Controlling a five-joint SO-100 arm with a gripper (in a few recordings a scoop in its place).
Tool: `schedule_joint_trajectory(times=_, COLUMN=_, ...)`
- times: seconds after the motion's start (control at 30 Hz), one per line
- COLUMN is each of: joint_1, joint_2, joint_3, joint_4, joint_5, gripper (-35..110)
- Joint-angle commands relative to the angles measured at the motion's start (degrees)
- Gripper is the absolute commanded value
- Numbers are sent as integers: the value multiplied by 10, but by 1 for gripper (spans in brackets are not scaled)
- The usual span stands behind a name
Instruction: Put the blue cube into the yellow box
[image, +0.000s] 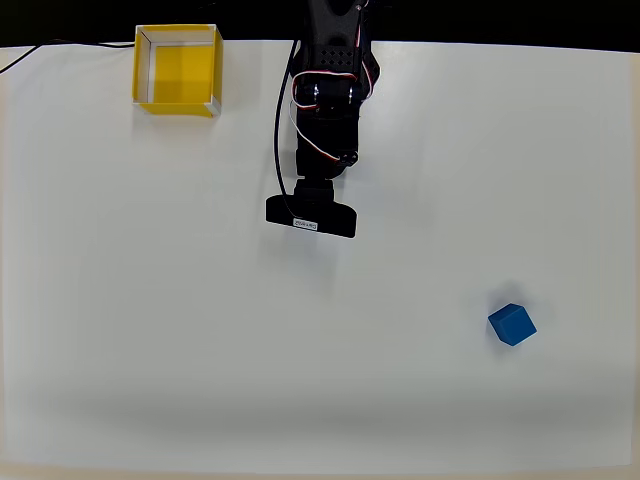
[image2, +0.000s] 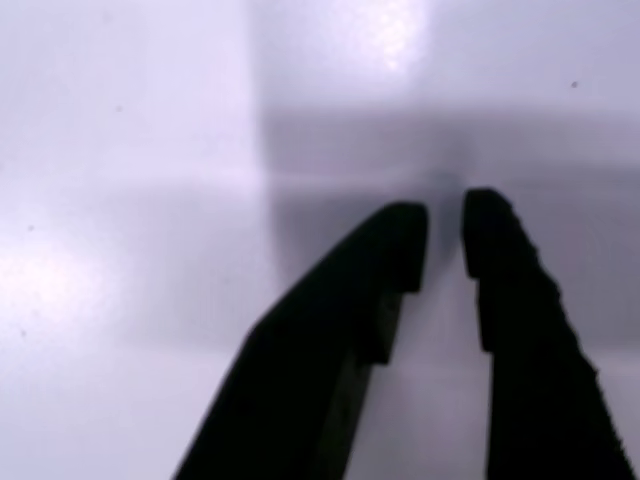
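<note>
Overhead view. We see a white table (image: 150, 330) under even light, with a dark strip along the far edge. The black arm (image: 328, 90) reaches in from the far edge, near the middle, and points toward the near side. It ends in a flat black bar with a small white label, the wrist camera housing (image: 311, 217). Red and white wires loop along the arm, and a black cable runs down its left side. From here we cannot see the fingertips; the housing covers them.

The box (image: 177, 68) sits at the far left, close to the far edge, well left of the arm. We note its yellow floor, thin white-edged walls, open top, nothing inside. A thin dark cable trails off to the left of it at the table edge.

The cube (image: 512, 324) lies on the near right part of the table, turned so a corner points toward the near side. It stands alone, well apart from the arm and farther still from the box. A faint shadow lies just beside it.

Wrist view. We see the gripper (image2: 443, 245) from behind: two black fingers (image2: 330, 350) rise from the bottom edge and taper toward the tips. The tips are close together with a narrow slit of table showing between them; nothing is held. The left finger shows a stepped inner face. Below them is plain white table (image2: 120, 200), blurred, with a grey shadow band across it and a bright glare patch at the top.
</note>
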Motion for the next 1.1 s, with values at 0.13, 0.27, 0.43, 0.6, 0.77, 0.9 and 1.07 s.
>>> schedule_joint_trajectory(times=0.13, joint_1=-6, joint_2=15, joint_3=15, joint_4=11, joint_5=2, gripper=0)
schedule_joint_trajectory(times=0.27, joint_1=-11, joint_2=15, joint_3=15, joint_4=11, joint_5=1, gripper=0)
schedule_joint_trajectory(times=0.43, joint_1=-16, joint_2=11, joint_3=15, joint_4=9, joint_5=-28, gripper=0)
schedule_joint_trajectory(times=0.6, joint_1=-13, joint_2=-54, joint_3=-15, joint_4=-88, joint_5=-40, gripper=1)
schedule_joint_trajectory(times=0.77, joint_1=-21, joint_2=-243, joint_3=-137, joint_4=-250, joint_5=-7, gripper=5)
schedule_joint_trajectory(times=0.9, joint_1=-21, joint_2=-366, joint_3=-233, joint_4=-360, joint_5=16, gripper=13)
schedule_joint_trajectory(times=1.07, joint_1=-45, joint_2=-468, joint_3=-347, joint_4=-464, joint_5=51, gripper=21)
